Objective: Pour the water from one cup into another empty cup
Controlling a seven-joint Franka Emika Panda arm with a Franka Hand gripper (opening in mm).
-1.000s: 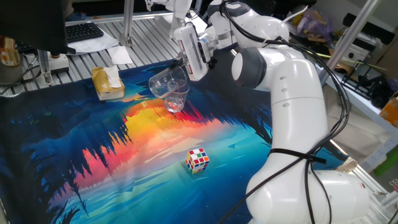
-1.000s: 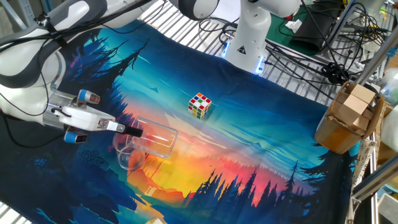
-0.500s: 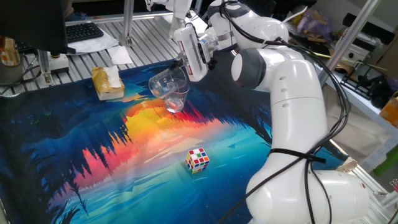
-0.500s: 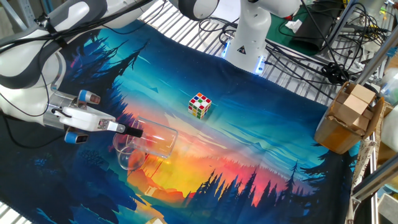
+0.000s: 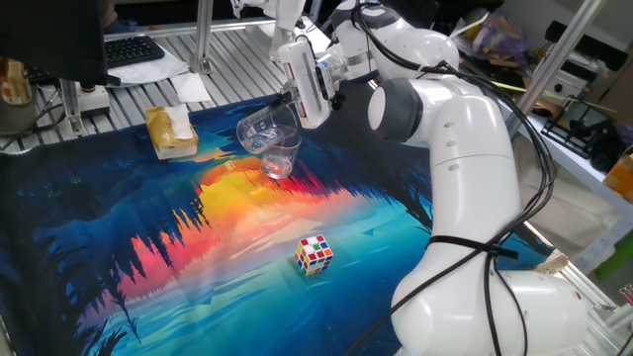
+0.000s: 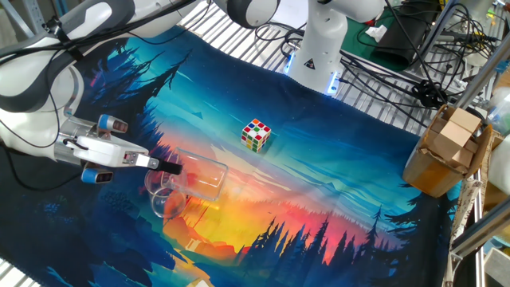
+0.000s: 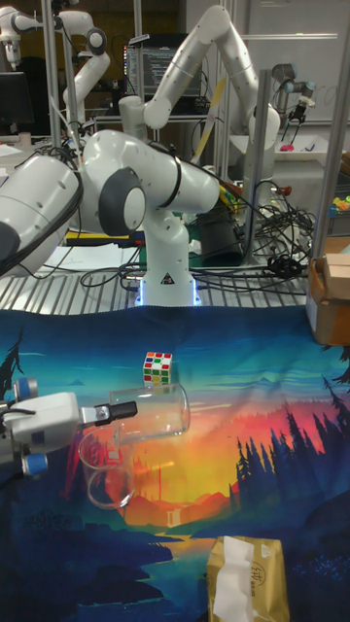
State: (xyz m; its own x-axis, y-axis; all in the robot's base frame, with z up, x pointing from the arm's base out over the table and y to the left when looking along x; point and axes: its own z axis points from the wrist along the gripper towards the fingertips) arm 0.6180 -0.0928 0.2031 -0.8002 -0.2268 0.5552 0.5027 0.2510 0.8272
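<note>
One tipped cup (image 6: 198, 177) (claw-held (image 6: 165, 166)), over another (image 6: 166, 198)

Claw (image 7: 124, 411) holds tipped cup (image 7: 151, 413) over upright cup (image 7: 105, 470).

Clear glossy cups (image 6: 195, 178) – printed cloth mat (image 6: 319, 199) – glossy white plastic arm (image 5: 465, 168).

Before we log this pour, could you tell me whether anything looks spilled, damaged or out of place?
Nothing stands out: the held cup lies tipped sideways over the upright cup as pouring requires, and no puddle shows on the mat.
</note>
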